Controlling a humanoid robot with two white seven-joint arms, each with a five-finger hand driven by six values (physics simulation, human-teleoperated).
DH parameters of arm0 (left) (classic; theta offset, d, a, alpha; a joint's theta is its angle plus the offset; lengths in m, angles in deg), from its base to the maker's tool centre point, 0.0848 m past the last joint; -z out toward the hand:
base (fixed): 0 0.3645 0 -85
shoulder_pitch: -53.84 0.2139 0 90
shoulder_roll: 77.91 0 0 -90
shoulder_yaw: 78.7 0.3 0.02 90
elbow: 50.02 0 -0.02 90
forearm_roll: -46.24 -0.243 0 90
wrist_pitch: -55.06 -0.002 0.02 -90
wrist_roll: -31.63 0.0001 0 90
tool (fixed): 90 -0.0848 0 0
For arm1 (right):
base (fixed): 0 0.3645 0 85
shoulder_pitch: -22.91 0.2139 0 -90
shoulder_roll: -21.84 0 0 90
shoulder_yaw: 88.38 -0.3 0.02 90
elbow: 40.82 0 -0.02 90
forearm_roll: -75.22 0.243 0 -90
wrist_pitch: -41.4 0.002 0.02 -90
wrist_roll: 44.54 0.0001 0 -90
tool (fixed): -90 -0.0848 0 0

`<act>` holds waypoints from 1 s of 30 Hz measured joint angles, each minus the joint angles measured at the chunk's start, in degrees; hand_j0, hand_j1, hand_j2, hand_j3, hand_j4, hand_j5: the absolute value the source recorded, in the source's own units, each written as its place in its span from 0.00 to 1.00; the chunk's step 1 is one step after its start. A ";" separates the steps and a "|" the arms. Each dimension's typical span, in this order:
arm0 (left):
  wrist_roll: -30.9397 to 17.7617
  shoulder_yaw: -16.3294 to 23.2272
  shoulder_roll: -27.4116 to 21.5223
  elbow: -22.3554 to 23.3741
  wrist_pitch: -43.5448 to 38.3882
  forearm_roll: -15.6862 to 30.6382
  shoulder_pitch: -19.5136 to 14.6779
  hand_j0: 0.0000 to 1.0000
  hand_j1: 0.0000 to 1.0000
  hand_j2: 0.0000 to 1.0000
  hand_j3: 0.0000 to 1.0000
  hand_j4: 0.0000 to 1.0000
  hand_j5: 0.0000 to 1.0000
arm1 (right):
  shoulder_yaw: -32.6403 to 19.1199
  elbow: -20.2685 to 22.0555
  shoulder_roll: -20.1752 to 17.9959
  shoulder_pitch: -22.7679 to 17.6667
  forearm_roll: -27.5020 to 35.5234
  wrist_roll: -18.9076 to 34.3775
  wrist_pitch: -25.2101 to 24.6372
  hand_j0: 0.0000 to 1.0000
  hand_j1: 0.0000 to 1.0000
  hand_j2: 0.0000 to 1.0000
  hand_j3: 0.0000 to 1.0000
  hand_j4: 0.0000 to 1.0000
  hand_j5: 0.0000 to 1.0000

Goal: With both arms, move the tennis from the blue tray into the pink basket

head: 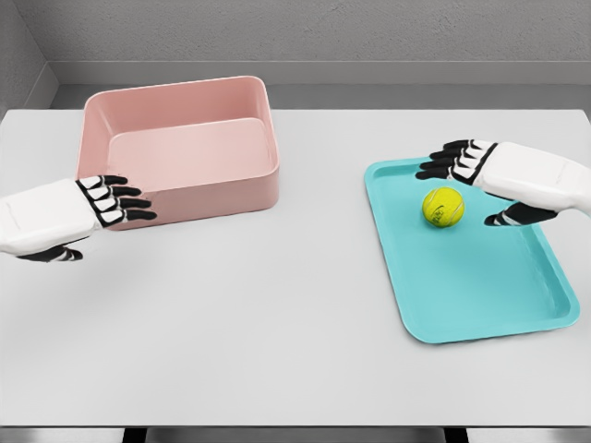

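Tennis ball (442, 207): sitting in the upper part of the blue tray, towards the tray's far left corner, resting on the tray floor and touching no wall.
Blue tray (480, 305): lying flat on the right half of the desk (277, 323), its long side running away from the robot and turned slightly.
Right robot hand (480, 180): hovering over the far end of the tray, coming in from the right edge; fingers (443, 161) are stretching out loosely to the left and the thumb is pointing down-left, with nothing in its hold.
Ball relative to right robot hand: lying just below and slightly left of the palm, between the fingers and the thumb tip, near but not being touched.
Pink basket (185, 189): standing on the far left part of the desk, opening facing up, well apart from the tray.
Left robot hand (102, 208): hanging at the left edge, just in front of the basket's near wall; fingers are extended and relaxed, gripping nothing.
Ball relative to left robot hand: lying well apart, across the desk to the right.
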 measured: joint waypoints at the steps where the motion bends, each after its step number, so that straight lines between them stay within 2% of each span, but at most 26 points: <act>1: -0.26 0.47 -0.44 -0.02 0.00 -1.22 0.00 1.00 1.00 1.00 1.00 1.00 1.00 | -0.03 -0.25 0.10 0.00 -0.07 0.05 0.00 1.00 1.00 1.00 1.00 1.00 1.00; 5: -1.18 1.42 -1.27 -0.05 0.01 -3.47 0.00 1.00 1.00 1.00 1.00 1.00 1.00 | 0.27 -1.51 1.00 0.79 -0.94 0.03 0.00 1.00 1.00 1.00 1.00 1.00 1.00; 9: -1.40 2.08 -1.47 -0.06 0.01 -3.96 -0.01 1.00 1.00 1.00 1.00 1.00 1.00 | 0.91 -5.70 3.10 5.54 -3.44 1.06 -0.03 1.00 1.00 1.00 1.00 1.00 1.00; 13: -1.70 2.83 -1.52 -0.07 0.00 -4.02 0.00 1.00 1.00 1.00 1.00 1.00 1.00 | 1.62 -10.82 8.84 10.55 -4.33 13.99 0.00 1.00 1.00 1.00 1.00 1.00 1.00; 15: -2.20 3.31 -1.53 -0.07 0.01 -4.09 0.00 1.00 1.00 1.00 1.00 1.00 1.00 | 1.88 -12.48 10.78 10.55 -4.52 17.56 0.05 1.00 1.00 1.00 1.00 1.00 1.00; 17: -2.54 4.02 -1.48 -0.07 0.01 -4.12 -0.18 1.00 1.00 1.00 1.00 1.00 1.00 | 2.87 -13.34 11.74 12.48 -4.56 19.39 0.04 1.00 1.00 1.00 1.00 1.00 1.00; 22: -2.85 4.75 -1.15 -0.07 0.01 -4.13 -0.35 1.00 1.00 1.00 1.00 1.00 1.00 | 6.32 -16.09 13.04 13.71 -4.66 20.95 0.06 1.00 1.00 1.00 1.00 1.00 1.00; 27: -2.91 4.84 -1.27 -0.07 0.01 -3.83 -0.88 1.00 1.00 1.00 1.00 1.00 1.00 | 9.70 -21.55 16.12 16.43 -4.88 21.25 0.05 1.00 1.00 1.00 1.00 1.00 1.00; 30: -2.92 4.85 -1.29 -0.07 0.01 -3.75 -0.88 1.00 1.00 1.00 1.00 1.00 1.00 | 11.27 -24.34 17.83 16.70 -5.10 21.30 0.07 1.00 1.00 1.00 1.00 1.00 1.00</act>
